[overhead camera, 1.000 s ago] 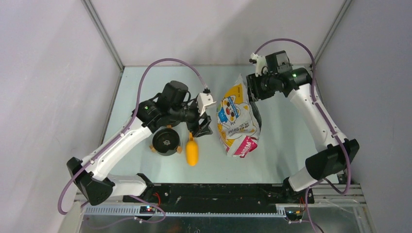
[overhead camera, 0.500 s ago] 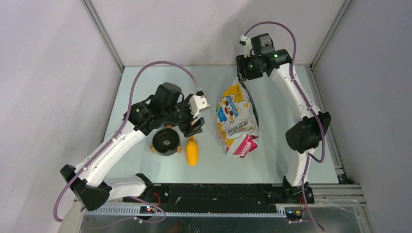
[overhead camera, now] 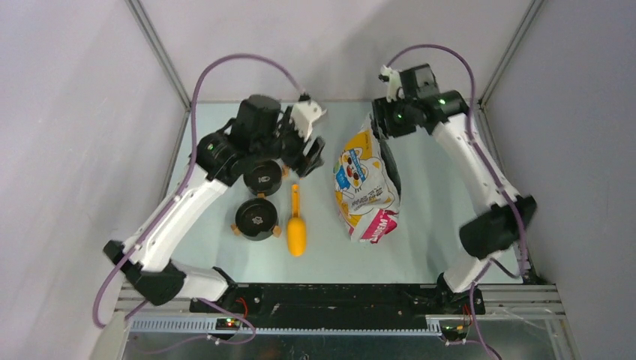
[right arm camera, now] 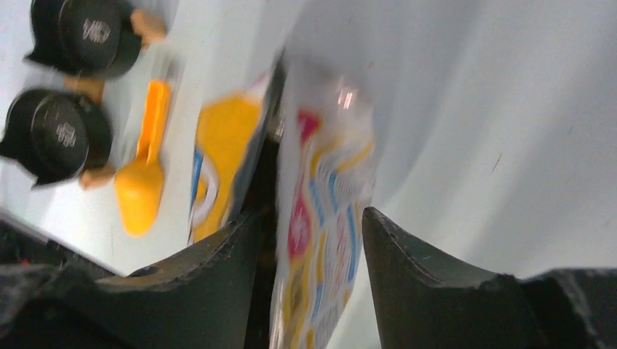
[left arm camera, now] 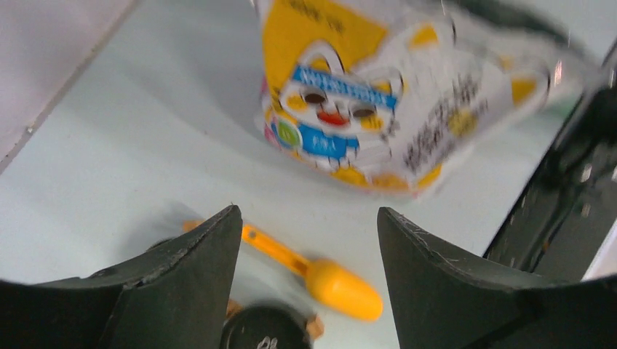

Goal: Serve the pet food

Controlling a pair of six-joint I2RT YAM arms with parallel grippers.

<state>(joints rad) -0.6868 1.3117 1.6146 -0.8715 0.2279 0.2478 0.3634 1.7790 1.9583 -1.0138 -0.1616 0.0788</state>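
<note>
No kibble shows; it is hidden or out of view. The white, yellow and pink cat bag [overhead camera: 365, 184] lies on the table, its open top toward the far side. My right gripper [overhead camera: 380, 133] is open at that top; in the right wrist view one wall of the bag [right arm camera: 327, 196] stands between the fingers of the gripper [right arm camera: 309, 225], with a dark opening beside the left finger. The orange scoop [overhead camera: 297, 229] lies left of the bag. My left gripper [overhead camera: 311, 150] is open and empty, above the table beyond the scoop's handle; the scoop [left arm camera: 320, 276] shows between its fingers.
Two black bowls stand left of the scoop, one farther [overhead camera: 262, 174] and one nearer [overhead camera: 256, 217]. They also show in the right wrist view [right arm camera: 91, 29], [right arm camera: 58, 134]. Grey walls close in the table on three sides.
My left gripper has moved up and away from the scoop's handle toward the far side, uncovering the farther black bowl. My right gripper rose, then came back down to the bag's top.
</note>
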